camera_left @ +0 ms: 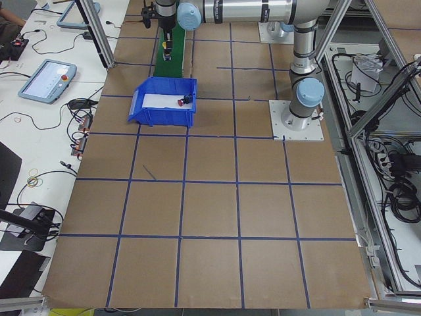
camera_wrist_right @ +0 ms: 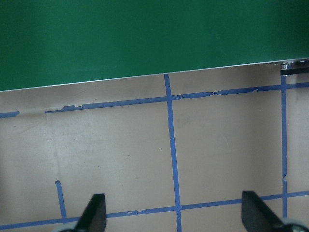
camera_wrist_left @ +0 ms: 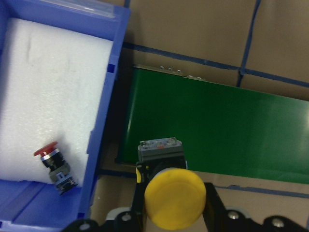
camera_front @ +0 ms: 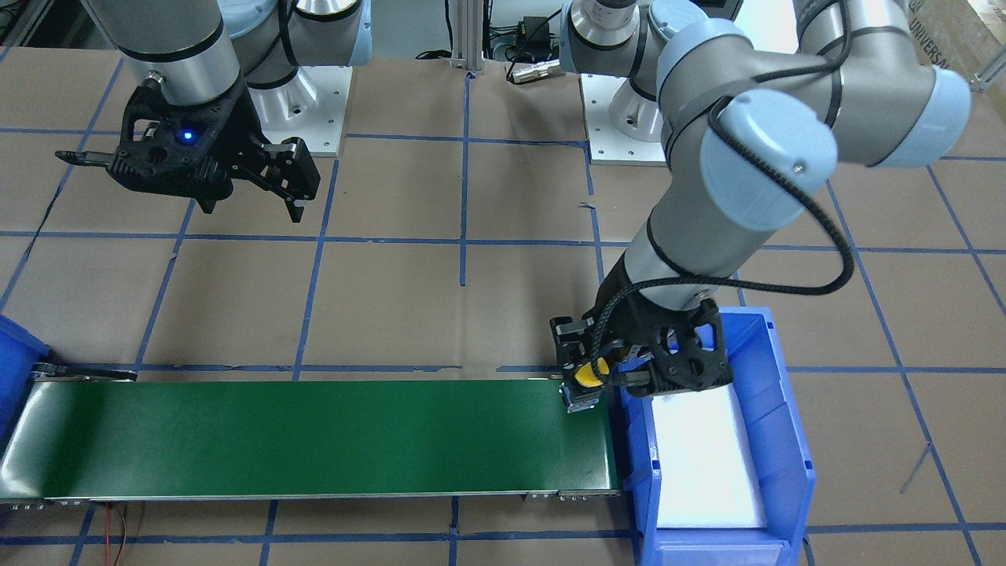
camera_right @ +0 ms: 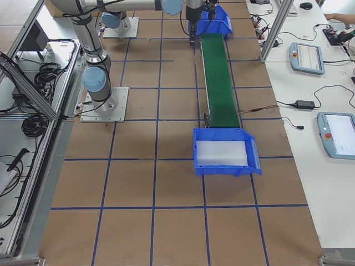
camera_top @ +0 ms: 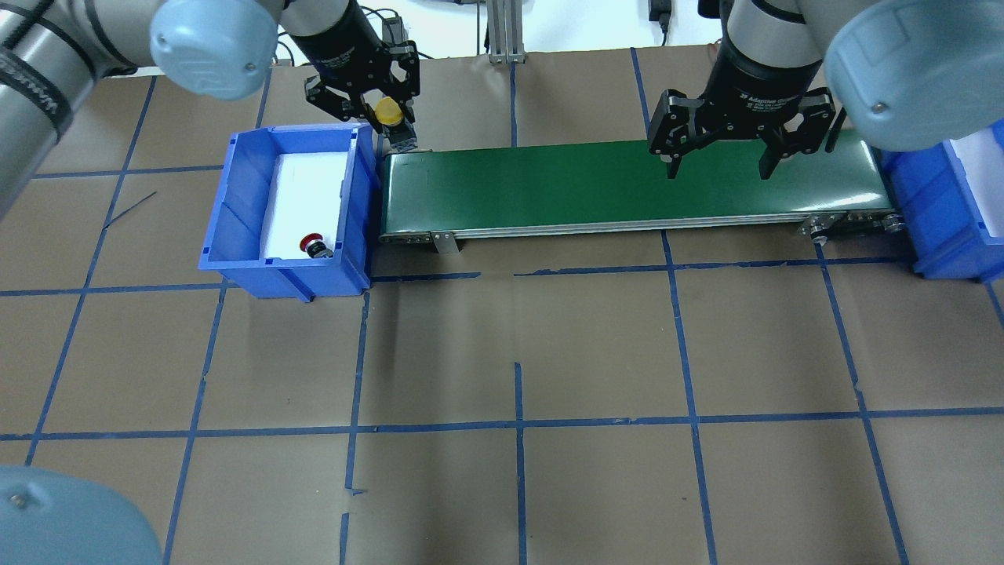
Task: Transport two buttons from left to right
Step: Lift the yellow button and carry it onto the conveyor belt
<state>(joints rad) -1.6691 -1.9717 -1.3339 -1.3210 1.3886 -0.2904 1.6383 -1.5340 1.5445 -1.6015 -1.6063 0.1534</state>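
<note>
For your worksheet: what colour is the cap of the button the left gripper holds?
Yellow; the button shows best in the left wrist view.

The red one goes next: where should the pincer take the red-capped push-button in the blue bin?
By its black body behind the cap, from above: the red-capped push-button lies on its side on white foam, near the wall of the blue plastic bin.

Silver arms (camera_front: 857,39), pale-blue joint caps (camera_front: 766,157), black ribbed cable (camera_front: 847,251); right pincer (camera_top: 718,171) black, blue LED (camera_front: 187,135).
</note>
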